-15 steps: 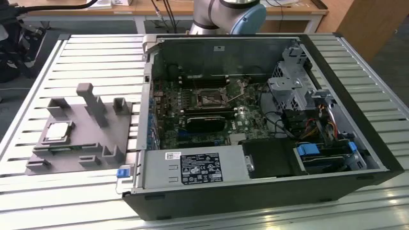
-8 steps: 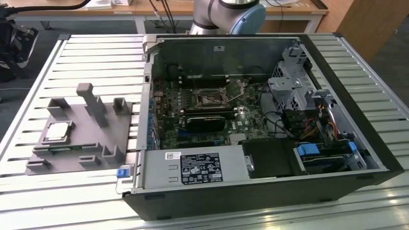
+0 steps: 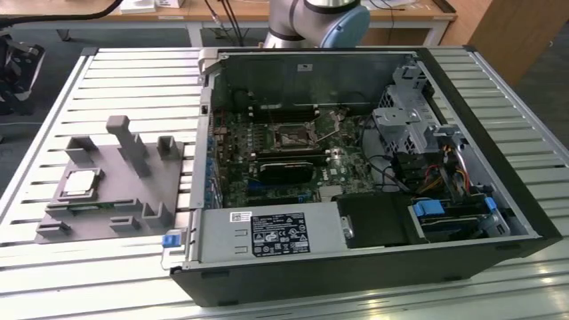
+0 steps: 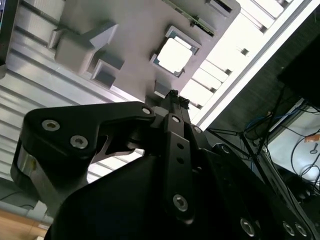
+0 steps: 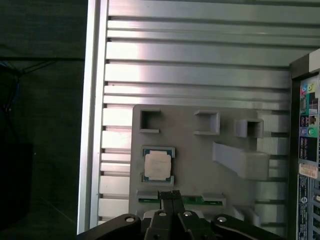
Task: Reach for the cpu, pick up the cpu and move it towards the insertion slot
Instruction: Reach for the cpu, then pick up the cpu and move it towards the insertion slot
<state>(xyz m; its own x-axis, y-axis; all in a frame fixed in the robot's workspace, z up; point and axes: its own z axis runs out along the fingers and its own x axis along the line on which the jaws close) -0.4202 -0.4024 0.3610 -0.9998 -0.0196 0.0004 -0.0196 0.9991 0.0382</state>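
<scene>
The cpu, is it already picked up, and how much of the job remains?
Nothing finished yet. The cpu lies in its recess on the grey fixture, ungrasped. In hand: the reach, the pincer hangs over the fixture near the cpu, jaws together and empty. Left: the pick-up and the carry to the insertion slot.

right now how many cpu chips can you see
1. The cpu chip lies flat in a pocket of the grey holder, to the exterior view's left of the open computer case. The board's socket looks empty. More could hide inside the case.
</scene>
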